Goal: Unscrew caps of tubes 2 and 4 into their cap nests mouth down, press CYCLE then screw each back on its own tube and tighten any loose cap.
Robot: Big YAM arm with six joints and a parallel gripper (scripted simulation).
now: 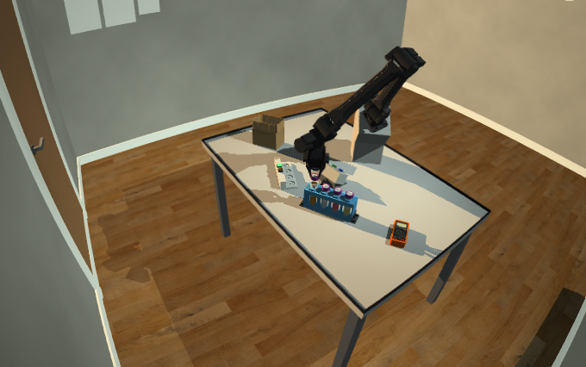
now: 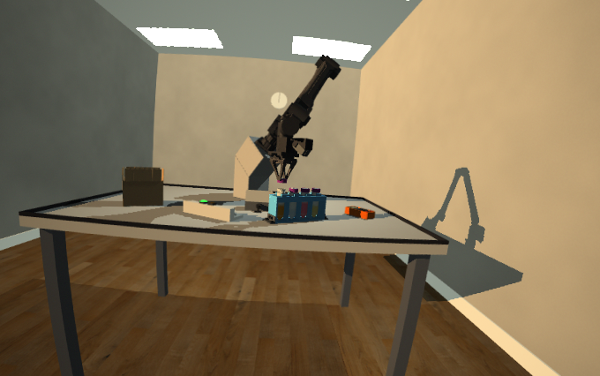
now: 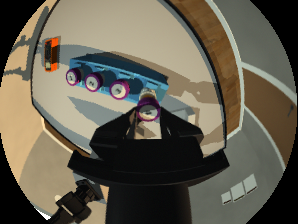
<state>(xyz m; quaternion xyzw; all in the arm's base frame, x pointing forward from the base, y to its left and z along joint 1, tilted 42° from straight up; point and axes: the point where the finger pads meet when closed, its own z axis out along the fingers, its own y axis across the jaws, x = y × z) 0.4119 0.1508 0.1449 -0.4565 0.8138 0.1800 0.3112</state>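
Observation:
My gripper (image 1: 314, 172) (image 2: 281, 177) is shut on a purple-rimmed cap (image 1: 314, 177) (image 2: 281, 181) (image 3: 148, 112). The cap hangs just above open tube 4 (image 1: 314, 184) (image 2: 281, 191), with a gap between them. The blue decapping station (image 1: 330, 213) (image 2: 285, 210) also holds tubes 1 to 3, with cap 1 (image 1: 348, 194) (image 3: 73, 77), cap 2 (image 1: 337, 190) (image 3: 93, 81) and cap 3 (image 1: 325, 187) (image 3: 119, 89) on; their tightness cannot be told. The cap tray (image 1: 296, 185) (image 2: 206, 211) shows empty nests and a lit green lamp (image 1: 279, 164) (image 2: 203, 200).
The key housing (image 1: 330, 174), with a green key (image 1: 333, 165) and a blue key (image 1: 340, 170), stands behind the station, close to the arm. An orange multimeter (image 1: 399, 233) (image 2: 359, 212) (image 3: 51, 54) lies beyond tube 1's end. A cardboard box (image 1: 268, 133) (image 2: 143, 190) stands beyond the tray.

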